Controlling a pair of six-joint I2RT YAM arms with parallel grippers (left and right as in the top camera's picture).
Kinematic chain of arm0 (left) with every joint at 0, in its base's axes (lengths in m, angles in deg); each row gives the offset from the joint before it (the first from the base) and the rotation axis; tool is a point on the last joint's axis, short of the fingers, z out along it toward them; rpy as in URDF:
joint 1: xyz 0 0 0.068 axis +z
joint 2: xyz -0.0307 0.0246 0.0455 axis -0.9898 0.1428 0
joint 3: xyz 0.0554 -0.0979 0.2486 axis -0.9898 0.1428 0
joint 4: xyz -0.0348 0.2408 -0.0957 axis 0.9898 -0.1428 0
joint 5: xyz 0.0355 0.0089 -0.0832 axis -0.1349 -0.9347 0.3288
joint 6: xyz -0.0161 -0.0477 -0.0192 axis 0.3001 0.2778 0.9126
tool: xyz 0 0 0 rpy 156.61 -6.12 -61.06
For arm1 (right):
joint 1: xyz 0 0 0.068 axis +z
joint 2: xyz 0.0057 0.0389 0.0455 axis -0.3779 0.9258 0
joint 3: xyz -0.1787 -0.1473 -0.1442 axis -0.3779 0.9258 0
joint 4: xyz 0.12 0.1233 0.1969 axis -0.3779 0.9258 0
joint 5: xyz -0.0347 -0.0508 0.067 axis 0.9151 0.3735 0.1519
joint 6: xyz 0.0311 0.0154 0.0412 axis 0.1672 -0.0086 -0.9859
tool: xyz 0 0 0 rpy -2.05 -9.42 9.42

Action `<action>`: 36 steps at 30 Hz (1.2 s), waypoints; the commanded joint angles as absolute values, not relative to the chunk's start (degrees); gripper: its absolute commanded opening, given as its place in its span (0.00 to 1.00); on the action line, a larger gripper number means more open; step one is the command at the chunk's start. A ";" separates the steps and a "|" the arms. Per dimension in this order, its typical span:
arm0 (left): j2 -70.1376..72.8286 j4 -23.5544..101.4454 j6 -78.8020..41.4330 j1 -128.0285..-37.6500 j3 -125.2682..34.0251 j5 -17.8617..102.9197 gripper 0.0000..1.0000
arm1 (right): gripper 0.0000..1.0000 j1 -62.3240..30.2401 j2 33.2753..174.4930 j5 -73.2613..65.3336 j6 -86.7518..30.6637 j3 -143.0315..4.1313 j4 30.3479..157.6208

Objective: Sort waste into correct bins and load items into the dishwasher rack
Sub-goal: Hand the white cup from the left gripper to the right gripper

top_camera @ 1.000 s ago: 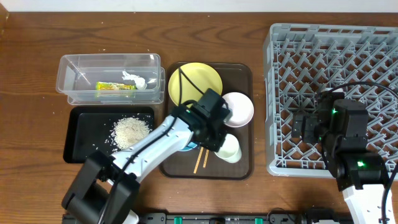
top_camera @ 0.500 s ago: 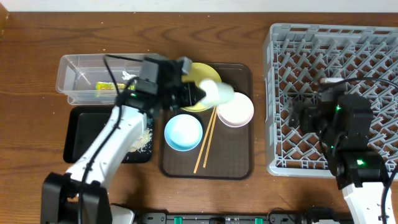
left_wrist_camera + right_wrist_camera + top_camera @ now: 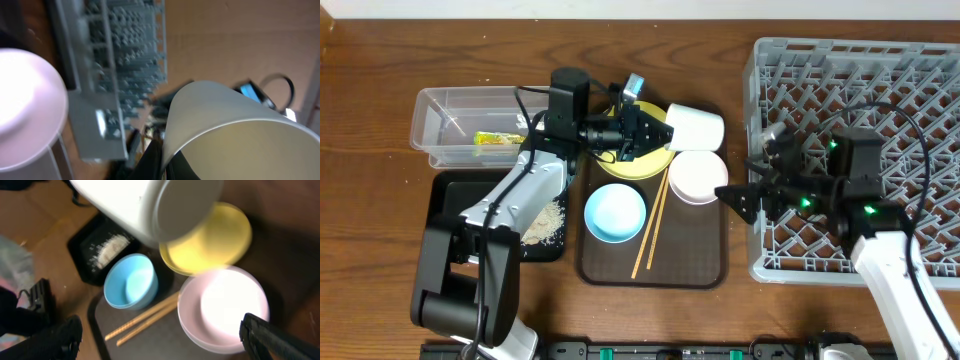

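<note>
My left gripper (image 3: pixel 658 131) is shut on the rim of the whitish-green cup (image 3: pixel 696 125) and holds it on its side above the tray, just right of the yellow plate (image 3: pixel 638 166). The cup fills the lower right of the left wrist view (image 3: pixel 230 130) and shows in the right wrist view (image 3: pixel 150 205). My right gripper (image 3: pixel 745 175) is open and empty between the grey dishwasher rack (image 3: pixel 880 90) and the pink bowl (image 3: pixel 695 178). The blue bowl (image 3: pixel 615 212) and two chopsticks (image 3: pixel 653 225) lie on the brown tray (image 3: pixel 700 262). The green-yellow wrapper (image 3: pixel 502 138) lies in the clear tub (image 3: pixel 460 105). Rice scraps (image 3: pixel 548 222) lie in the black tray (image 3: pixel 450 205). The tissue is hidden.
The left arm reaches over the tub and the black tray. In the right wrist view the pink bowl (image 3: pixel 225 310), blue bowl (image 3: pixel 130 282) and chopsticks (image 3: pixel 145 320) lie below the open fingers (image 3: pixel 165 340). Bare wooden table lies in front of the trays.
My left gripper has lifted the cup off the brown tray and carried it back. My right gripper has swung left from over the rack toward the tray.
</note>
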State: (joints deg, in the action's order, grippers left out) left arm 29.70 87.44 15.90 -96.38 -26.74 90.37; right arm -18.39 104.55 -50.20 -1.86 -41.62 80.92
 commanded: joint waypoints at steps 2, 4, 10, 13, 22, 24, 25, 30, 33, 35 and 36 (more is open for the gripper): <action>29.57 87.83 18.51 -97.32 -27.48 98.50 0.06 | 0.96 -17.82 107.52 -61.79 0.68 -42.60 71.57; 29.57 87.85 18.53 -98.17 -27.48 99.60 0.06 | 0.94 -17.82 108.24 -62.38 0.68 -42.60 66.13; 29.57 87.85 18.51 -100.55 -27.48 100.43 0.06 | 0.96 -17.47 108.42 -65.83 -1.95 -42.60 57.28; 29.57 87.85 18.53 -101.01 -27.48 100.43 0.06 | 0.90 -17.01 108.40 -68.26 -1.92 -42.60 57.08; 29.57 87.87 20.65 -101.12 -27.48 100.43 0.06 | 0.76 -16.75 108.40 -68.39 -1.92 -42.60 57.30; 29.57 87.89 20.65 -101.12 -27.48 100.43 0.06 | 0.71 -16.75 108.40 -68.39 -1.92 -42.60 57.30; 29.57 87.87 20.65 -101.12 -27.48 100.43 0.06 | 0.70 -16.75 108.40 -68.39 -1.92 -42.60 57.30; 29.57 87.87 20.63 -101.12 -27.48 100.43 0.06 | 0.55 -16.75 108.40 -68.39 -1.95 -42.60 57.34; 29.57 87.89 20.54 -101.12 -27.48 100.41 0.07 | 0.53 -16.75 108.40 -68.30 -2.45 -42.60 57.38; 29.57 87.89 18.77 -101.12 -27.48 100.21 0.13 | 0.53 -16.77 108.40 -68.12 -2.97 -42.60 57.58; 29.57 87.87 17.26 -101.10 -27.48 99.95 0.17 | 0.50 -16.77 108.40 -68.10 -2.97 -42.60 57.78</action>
State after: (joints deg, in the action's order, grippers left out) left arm 29.68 87.63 19.75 -101.04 -26.74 99.20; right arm -17.08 108.38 -66.90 -2.30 -41.75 57.45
